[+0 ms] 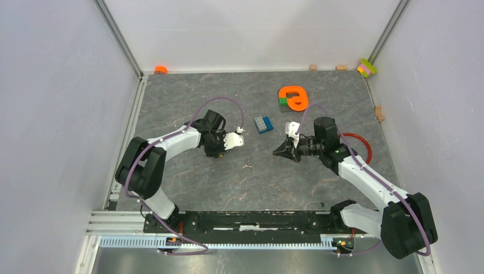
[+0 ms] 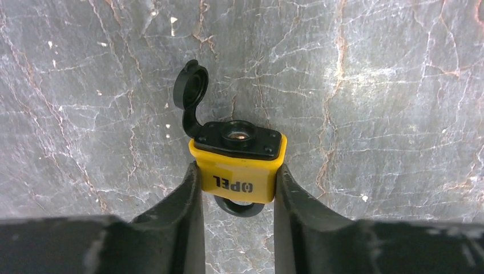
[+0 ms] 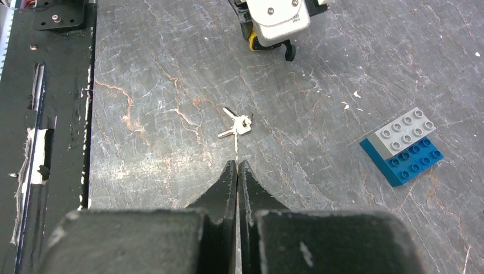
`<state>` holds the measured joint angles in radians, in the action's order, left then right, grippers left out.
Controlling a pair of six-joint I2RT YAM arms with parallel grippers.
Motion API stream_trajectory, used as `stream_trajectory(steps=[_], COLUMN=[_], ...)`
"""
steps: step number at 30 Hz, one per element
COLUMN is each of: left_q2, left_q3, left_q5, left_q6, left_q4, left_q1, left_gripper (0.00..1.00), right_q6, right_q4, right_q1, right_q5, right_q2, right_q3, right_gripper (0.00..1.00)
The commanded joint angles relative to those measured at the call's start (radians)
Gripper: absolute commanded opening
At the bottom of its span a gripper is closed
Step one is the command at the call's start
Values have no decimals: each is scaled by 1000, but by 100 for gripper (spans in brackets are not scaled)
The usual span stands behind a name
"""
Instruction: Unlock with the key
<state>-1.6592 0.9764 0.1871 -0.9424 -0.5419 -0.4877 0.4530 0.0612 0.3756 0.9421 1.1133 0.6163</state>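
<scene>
Key [image 3: 237, 126] lies ahead of clenched, down-tilted right gripper [image 3: 237, 165]; left gripper [image 2: 238, 178] clamps padlock [image 2: 251, 166].

A grey, marble-patterned table top [image 1: 188, 103] sits between white walls. Near its middle lies a blue Duplo brick [image 1: 263, 124] with a smaller grey brick [image 3: 406, 130] stacked on it. Farther back, right of centre, lies an orange plastic loop [image 1: 294, 98] with a small green brick [image 1: 283, 101] touching its left side. A red cable [image 1: 366, 147] curls on the right, partly hidden. Along the back edge are a small orange piece [image 1: 161, 69] in the left corner, two tan blocks [image 1: 313, 67] side by side, and a yellow-green and pink brick stack [image 1: 367, 67] in the right corner. Another tan block [image 1: 379, 113] lies by the right wall. A black rail [image 1: 251, 221] runs along the near edge.
</scene>
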Motion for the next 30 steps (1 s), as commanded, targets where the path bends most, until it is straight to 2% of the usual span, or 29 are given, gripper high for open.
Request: stream_trajectory(steps=[1, 6, 10, 16, 22, 27, 30], left_q2=[84, 311, 483, 494, 489, 498, 514], left_q3=[-52, -166, -246, -205, -192, -233, -262], left_q5=[94, 243, 278, 252, 379, 425, 454], left_q6=[18, 125, 169, 116, 39, -63, -65], left_q4=[84, 288, 473, 533, 565, 576, 602], left_q1=[8, -1, -61, -146, -150, -150, -150], left_gripper=[20, 3, 2, 2, 2, 2, 2], right_q6=[-6, -45, -102, -148, -236, -219, -196], right_q4=[-43, -75, -119, -112, -158, -135, -113], right_q1=[-8, -8, 1, 34, 64, 83, 97], right_q5=[8, 2, 25, 43, 17, 1, -9], right_q2=[-29, -29, -1, 51, 69, 66, 65], right_q3=[-8, -2, 8, 114, 178, 176, 171], right_gripper=[0, 0, 0, 0, 0, 0, 0])
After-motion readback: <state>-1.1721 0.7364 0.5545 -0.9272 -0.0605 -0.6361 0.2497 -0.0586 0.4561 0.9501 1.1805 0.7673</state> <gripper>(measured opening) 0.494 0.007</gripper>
